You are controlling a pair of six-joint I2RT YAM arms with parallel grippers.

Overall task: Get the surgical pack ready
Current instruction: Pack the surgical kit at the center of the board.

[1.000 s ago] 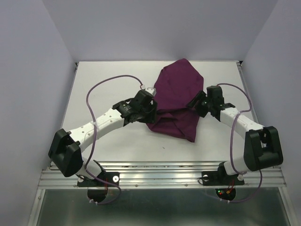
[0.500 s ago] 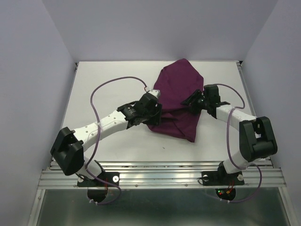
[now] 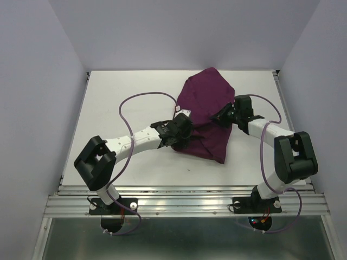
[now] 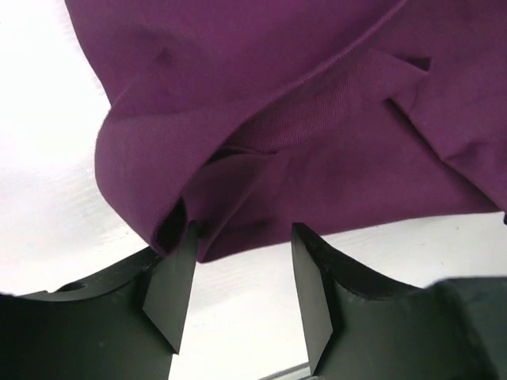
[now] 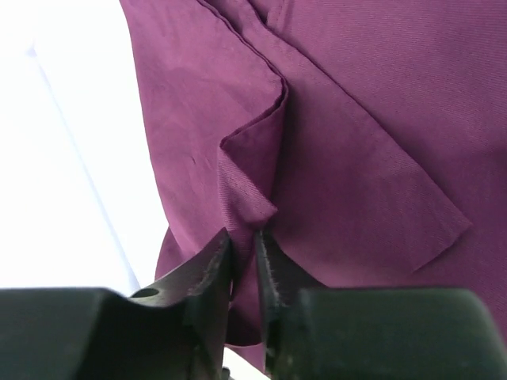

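Observation:
The plum-purple cloth [image 3: 203, 103] lies bunched and folded over on the white table [image 3: 124, 86]; whatever it covers is hidden. My left gripper [image 3: 183, 135] is low at the cloth's near-left edge. In the left wrist view this gripper [image 4: 244, 229] is open, its left finger touching a rolled hem of the cloth [image 4: 317, 119], with bare table between the fingers. My right gripper [image 3: 222, 116] is at the cloth's right side. The right wrist view shows that gripper [image 5: 242, 235] pinched on a raised fold of the cloth [image 5: 356, 119].
Purple cables [image 3: 141, 97] loop over the table from both arms. Pale walls close in the table at the left, right and back. A metal rail [image 3: 184, 203] runs along the near edge by the arm bases.
My left arm has stretched right, bringing its gripper down to the cloth's near-left edge. My right gripper has slid in slightly and closed from open onto a cloth fold.

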